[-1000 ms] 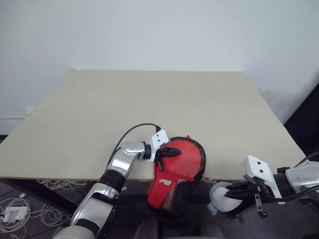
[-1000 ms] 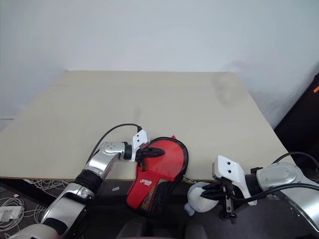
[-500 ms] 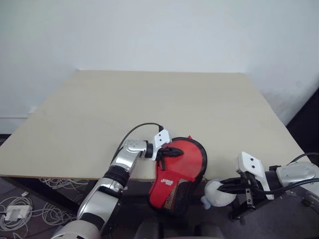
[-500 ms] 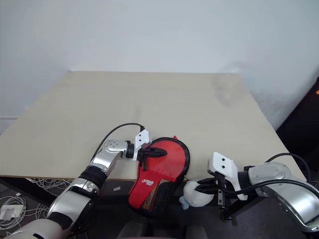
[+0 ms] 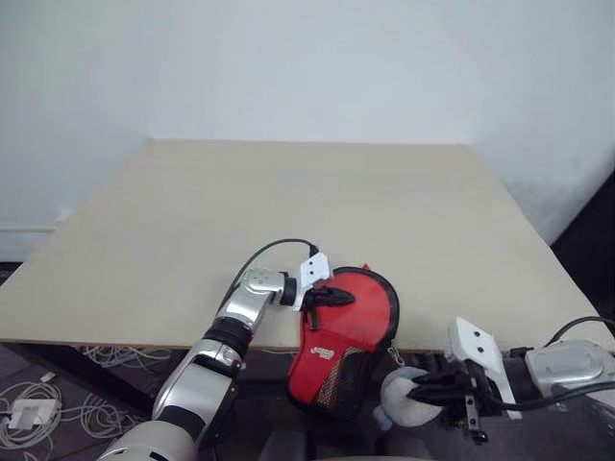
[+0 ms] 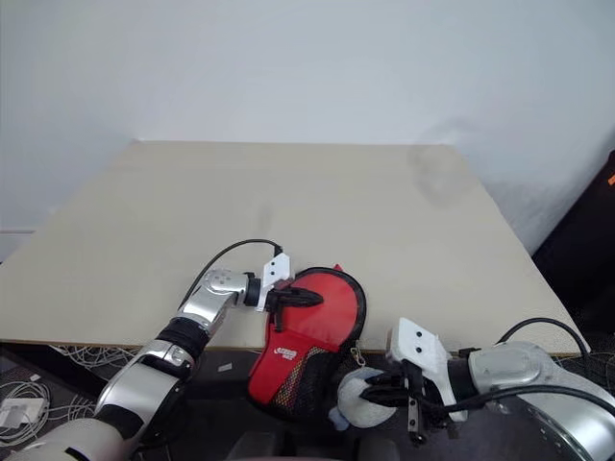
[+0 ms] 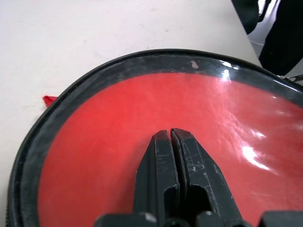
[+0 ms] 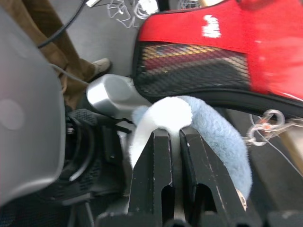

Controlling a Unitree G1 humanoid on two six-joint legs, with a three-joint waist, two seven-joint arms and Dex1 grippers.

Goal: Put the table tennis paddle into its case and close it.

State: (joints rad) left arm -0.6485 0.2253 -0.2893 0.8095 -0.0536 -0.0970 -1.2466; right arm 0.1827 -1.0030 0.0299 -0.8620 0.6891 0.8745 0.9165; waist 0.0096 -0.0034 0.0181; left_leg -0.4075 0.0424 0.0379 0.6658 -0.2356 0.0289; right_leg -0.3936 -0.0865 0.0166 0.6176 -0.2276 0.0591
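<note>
The case (image 5: pixel 327 373) lies at the table's (image 5: pixel 288 202) front edge, and its red flap with black mesh and white logo hangs over the edge. On the table a glossy red round face, the case's own cover (image 7: pixel 118 118), sits inside the case's black edging. My left gripper (image 5: pixel 332 296) is shut, and its tips rest on that red face (image 5: pixel 363 305). My right gripper (image 5: pixel 425 394) is below the table edge, just right of the hanging flap. It is shut on a pale grey-blue plush lump (image 8: pixel 165 113).
White cables (image 5: pixel 67 408) and a charger (image 5: pixel 21 415) lie on the floor at the left. A metal zip ring (image 8: pixel 262 127) dangles by the flap. A person's brown trouser leg and pale shoe (image 8: pixel 100 66) stand on the floor nearby. A wall closes the far side.
My right gripper has carried the plush lump leftward and lower, closer to the hanging flap. The left gripper stays on the red face.
</note>
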